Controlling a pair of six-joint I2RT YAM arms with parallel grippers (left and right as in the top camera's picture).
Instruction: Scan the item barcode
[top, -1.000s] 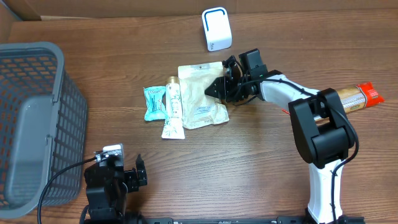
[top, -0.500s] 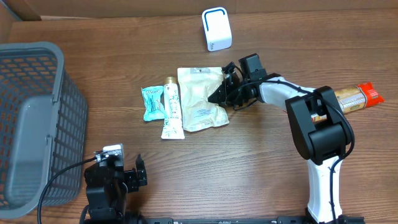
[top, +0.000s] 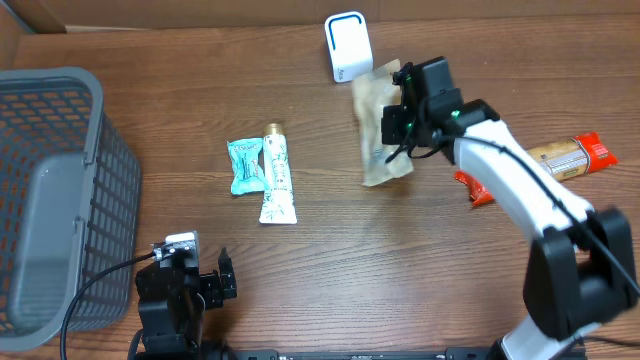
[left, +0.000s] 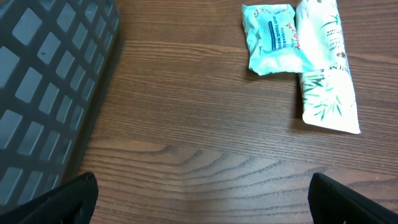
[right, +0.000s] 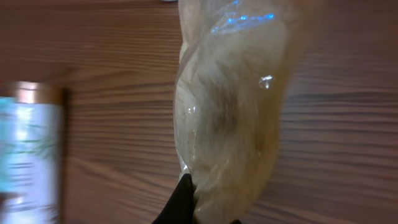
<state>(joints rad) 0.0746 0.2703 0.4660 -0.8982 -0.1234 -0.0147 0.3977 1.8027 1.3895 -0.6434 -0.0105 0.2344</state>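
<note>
Right hand (top: 403, 122): jaws closed on the beige pouch (top: 374, 125), pinching its right edge. In the right wrist view only one dark fingertip (right: 181, 200) shows, at the pouch's lower edge.

Pouch looks held off the desk (top: 400, 280), turned on edge, with a shadow below it. Glossy and crumpled. Some blue print shows on it, but it is blurred and I can't read it. No barcode visible in any view.

The pouch's far end sits right at the near right corner of the white box (top: 348, 47), which has a blue outline on its face. Can't tell whether they touch.

A red item (top: 470, 188) lies under the right arm, mostly hidden. It is the near end of a tan packet; the other end, further right, is orange-red. Can't read anything on it.

Mid desk, well left of the pouch:
- Teal packet (left: 273, 38), with blue lettering too small to read.
- White tube (left: 326, 74), touching the packet's right side. It has a gold cap at the far end, a green leaf print, and dark text along one edge that isn't legible.

Left hand (left: 202, 202): jaws wide open, holding nothing, at the near left of the desk. Both fingertips show at the bottom corners of its wrist view.

Grey mesh basket (top: 50, 200) sits at the far left edge.
</note>
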